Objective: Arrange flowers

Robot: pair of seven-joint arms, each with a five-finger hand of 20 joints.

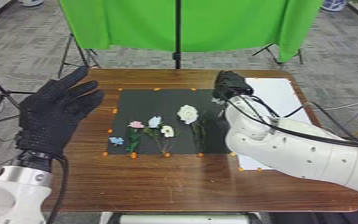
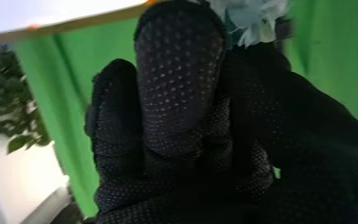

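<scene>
In the head view my right hand [image 1: 232, 84] is over the right upper part of the black mat [image 1: 162, 97]. The right wrist view shows my right hand [image 2: 180, 85] with a pale blue flower [image 2: 251, 17] pinched between thumb and fingers; its stem is hidden. On the mat lie a large white flower [image 1: 188, 114], a pale blue flower [image 1: 154, 121], a pink flower [image 1: 136, 124], a small cream flower [image 1: 167, 131] and a small blue flower [image 1: 116, 141] near the left edge. My left hand [image 1: 55, 107] is open beside the table's left edge.
A white sheet [image 1: 278, 92] lies on the wooden table [image 1: 175, 185], right of the mat and partly under my right arm. Orange markers line the mat's edges. Behind the table hangs a green cloth [image 1: 140, 25] on stands, and dark cables run along the right arm.
</scene>
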